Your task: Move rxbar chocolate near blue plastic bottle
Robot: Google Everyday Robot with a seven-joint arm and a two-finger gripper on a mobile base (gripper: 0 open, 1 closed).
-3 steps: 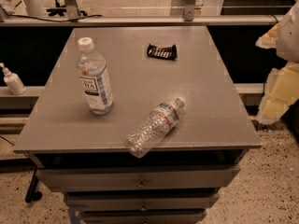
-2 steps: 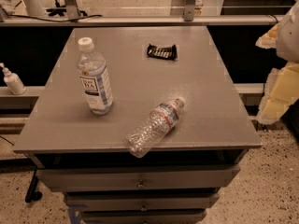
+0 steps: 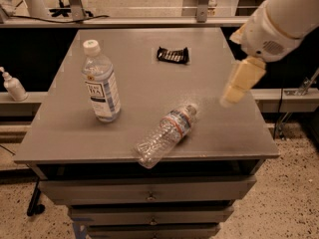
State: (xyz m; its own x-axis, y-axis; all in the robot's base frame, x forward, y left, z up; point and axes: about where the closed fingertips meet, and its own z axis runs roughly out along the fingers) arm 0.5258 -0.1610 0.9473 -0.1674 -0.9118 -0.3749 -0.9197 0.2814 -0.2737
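The rxbar chocolate (image 3: 173, 55) is a small flat black wrapper lying at the back middle of the grey table (image 3: 60, 133). The blue plastic bottle (image 3: 101, 83) stands upright at the left, with a white cap and a blue-and-white label. My gripper (image 3: 232, 94) hangs from the white arm (image 3: 279, 24) over the table's right side. It is well to the right of the rxbar and nearer the front, and touches nothing. It holds nothing that I can see.
A thin ribbed clear bottle (image 3: 167, 134) with a narrow orange-and-blue band lies on its side near the front edge. Drawers (image 3: 149, 195) sit under the tabletop. A white pump bottle (image 3: 14, 86) stands on a ledge at the left. A metal rail runs behind the table.
My arm has swung in from the right edge of the view, so the gripper now hangs over the table's right side. The bottles and the rxbar have not moved.
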